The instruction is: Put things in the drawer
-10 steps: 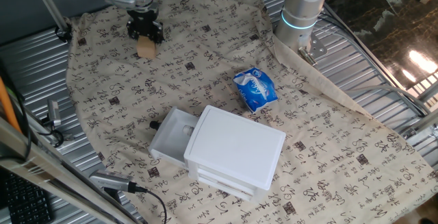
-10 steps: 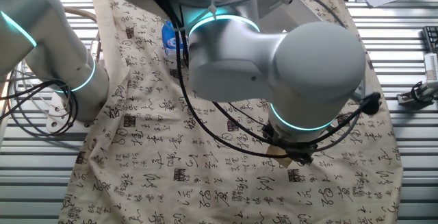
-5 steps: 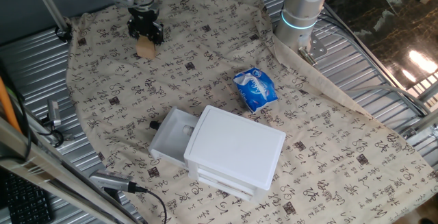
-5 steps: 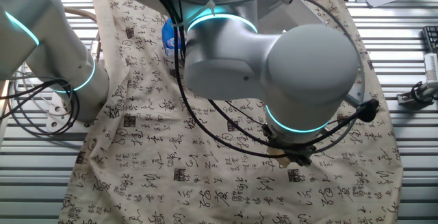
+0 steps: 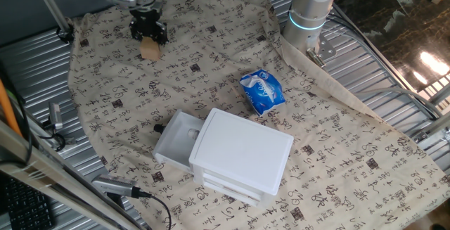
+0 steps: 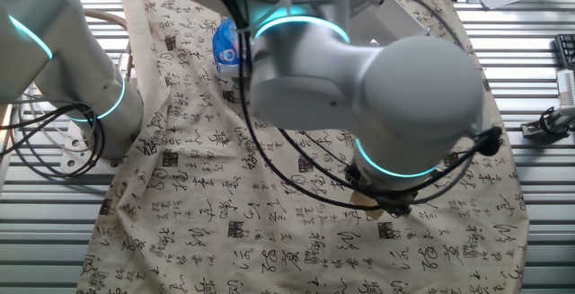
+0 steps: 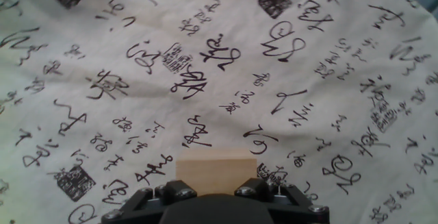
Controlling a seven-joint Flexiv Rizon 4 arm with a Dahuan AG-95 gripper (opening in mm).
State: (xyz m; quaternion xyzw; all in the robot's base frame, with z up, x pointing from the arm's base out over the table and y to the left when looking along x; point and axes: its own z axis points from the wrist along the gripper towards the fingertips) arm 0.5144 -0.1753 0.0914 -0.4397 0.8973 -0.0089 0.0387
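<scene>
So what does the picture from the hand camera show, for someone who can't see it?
A small wooden block sits at the bottom of the picture, right at the dark claw. Everything else is a pale cloth covered in black writing. You cannot tell here whether the claw is squeezing the block.

From my station, the only writing I see is the black brush-style calligraphy and square seal stamps printed all over the cloth [image 7: 205,80] covering the table; I can't read any character. The blue packet [image 5: 262,91] carries white markings too small to make out. Nothing else shows lettering.
</scene>
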